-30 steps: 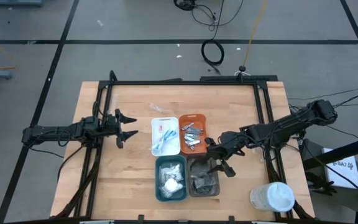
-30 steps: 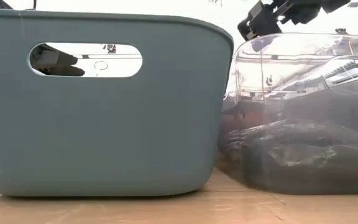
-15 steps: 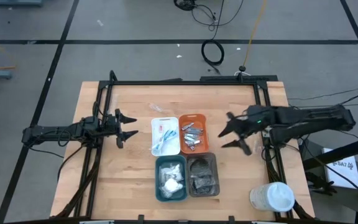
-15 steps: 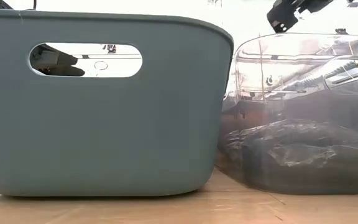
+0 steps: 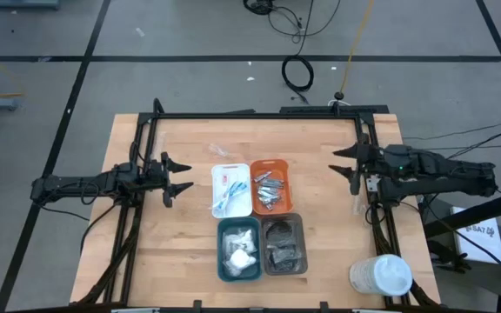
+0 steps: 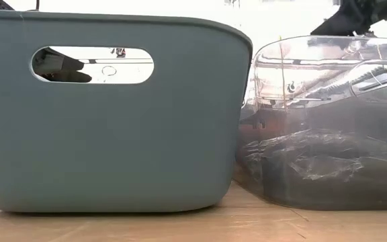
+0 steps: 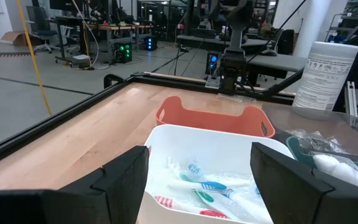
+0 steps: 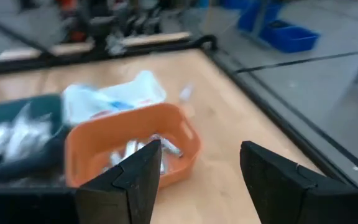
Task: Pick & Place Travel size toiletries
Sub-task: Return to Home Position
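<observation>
right jaws spread, empty, well off the right side of the orange tray [image 5: 270, 162], pointing at it. toiletries [image 5: 268, 191] lie in that tray and the three clustered round it. left jaws spread, empty, on the tray's opposite side. Looks like nothing's left to grab.

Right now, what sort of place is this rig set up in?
Probably a robotics lab or workshop: the wooden table stands on a grey floor marked with dark tape lines, loose cables lie behind it, and the left wrist view shows benches of electronics beyond.
</observation>
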{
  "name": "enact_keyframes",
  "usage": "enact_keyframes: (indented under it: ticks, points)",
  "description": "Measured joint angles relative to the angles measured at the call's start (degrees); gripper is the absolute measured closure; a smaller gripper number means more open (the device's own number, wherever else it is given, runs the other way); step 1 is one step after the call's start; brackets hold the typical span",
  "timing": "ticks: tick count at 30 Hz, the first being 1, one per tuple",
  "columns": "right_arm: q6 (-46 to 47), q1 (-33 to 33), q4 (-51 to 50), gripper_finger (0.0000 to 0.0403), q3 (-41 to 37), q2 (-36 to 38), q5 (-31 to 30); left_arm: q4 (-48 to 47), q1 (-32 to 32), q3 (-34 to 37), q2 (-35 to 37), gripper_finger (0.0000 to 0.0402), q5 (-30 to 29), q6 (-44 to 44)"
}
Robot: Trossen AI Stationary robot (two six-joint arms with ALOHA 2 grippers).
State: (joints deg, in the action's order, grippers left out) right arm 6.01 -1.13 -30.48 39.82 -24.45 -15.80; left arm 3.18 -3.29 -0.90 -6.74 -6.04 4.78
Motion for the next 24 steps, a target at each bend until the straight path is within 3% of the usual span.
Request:
enact_keyframes:
  ticks: [5,10,24]
  points:
    - [1.4,0.0,10.5,0.0194,-9.1,8.6,-7.8,0.0,0.0,0.0,0.0,0.0128,0.0,0.0]
    - [-4.3,0.0,22.1,0.0196,-18.2,15.7,-2.1,0.0,0.0,0.0,0.0,0.0128,0.0,0.0]
    - [-3.8,0.0,31.1,0.0196,-31.5,22.3,-1.9,0.0,0.0,0.0,0.0,0.0128,0.0,0.0]
